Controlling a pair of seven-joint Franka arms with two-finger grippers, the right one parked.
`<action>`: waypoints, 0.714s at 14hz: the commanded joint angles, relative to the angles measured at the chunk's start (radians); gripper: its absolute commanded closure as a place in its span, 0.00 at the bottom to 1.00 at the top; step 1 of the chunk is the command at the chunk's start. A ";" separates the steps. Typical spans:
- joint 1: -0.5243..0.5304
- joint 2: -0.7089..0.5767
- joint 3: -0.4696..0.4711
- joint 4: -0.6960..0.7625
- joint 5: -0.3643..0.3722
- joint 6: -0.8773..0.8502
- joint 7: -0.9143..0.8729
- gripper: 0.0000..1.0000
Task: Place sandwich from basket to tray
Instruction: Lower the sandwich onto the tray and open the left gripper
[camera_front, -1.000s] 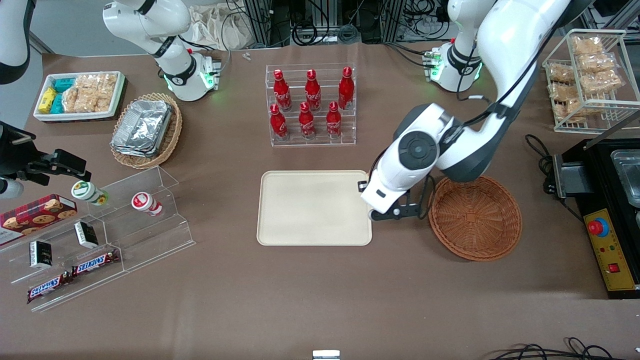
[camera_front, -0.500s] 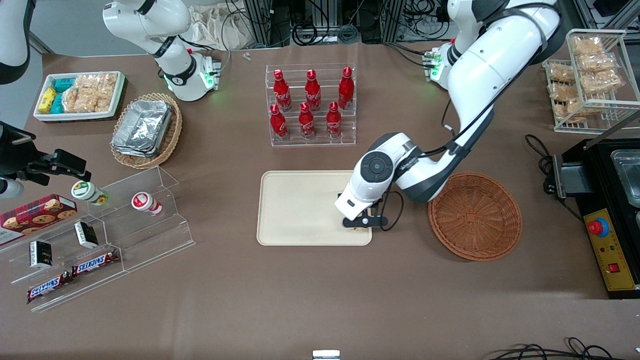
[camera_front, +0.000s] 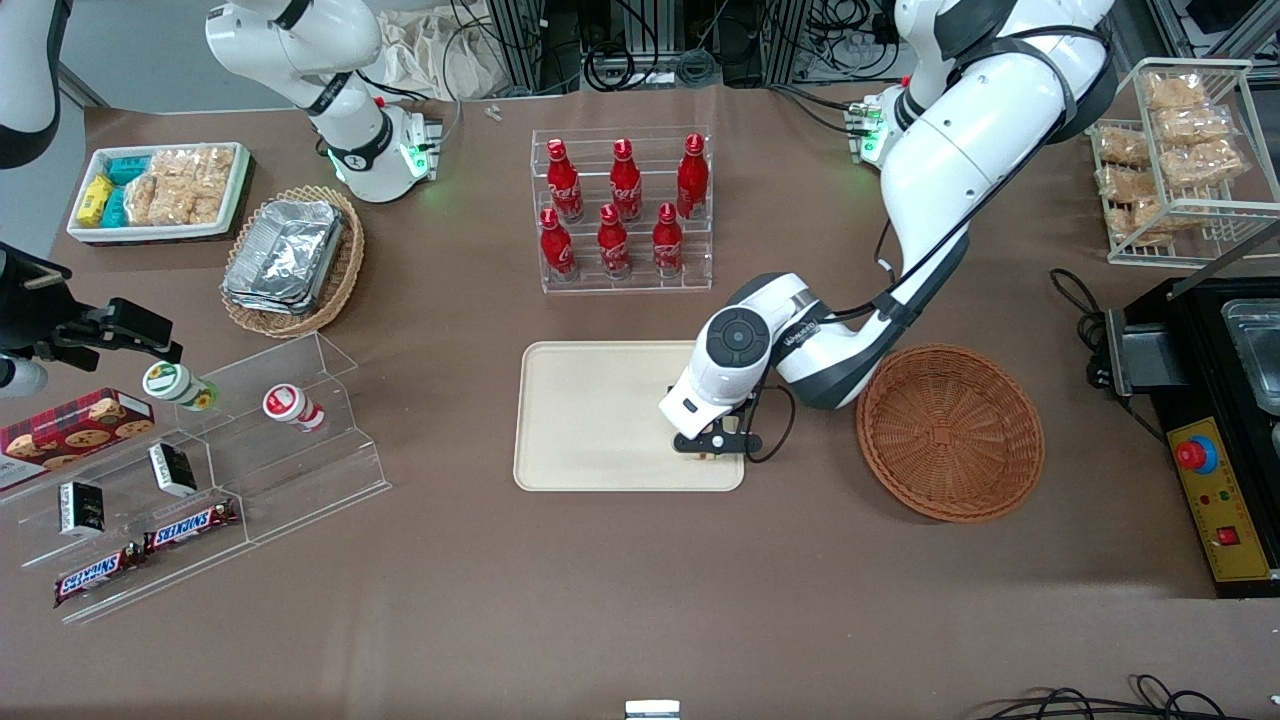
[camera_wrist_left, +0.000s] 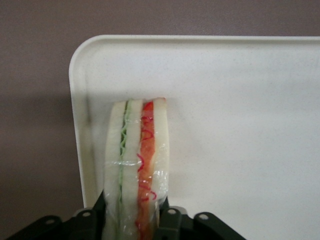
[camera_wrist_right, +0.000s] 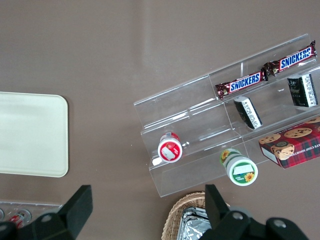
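- The gripper (camera_front: 712, 448), closed on the sandwich (camera_wrist_left: 136, 170), hangs over the tray (camera_front: 590, 420) corner nearest the basket (camera_front: 950, 432).
- The remaining tray surface lies bare.
- The bottle rack (camera_front: 622, 210) stands farther from the camera, apart from the tray.

Even, bright overhead light throughout. The gripper (camera_front: 712, 447) casts a soft shadow on the tray (camera_front: 590, 420). The close wrist view is slightly soft.

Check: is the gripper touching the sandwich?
Touching. The left wrist view shows the gripper with a finger pressed against each side of the sandwich, holding it over the tray near one corner.
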 joint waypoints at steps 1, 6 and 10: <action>-0.009 -0.009 0.006 0.026 0.024 -0.020 -0.018 0.00; 0.033 -0.124 0.004 0.130 0.004 -0.195 -0.062 0.00; 0.181 -0.230 -0.016 0.226 -0.101 -0.381 -0.047 0.00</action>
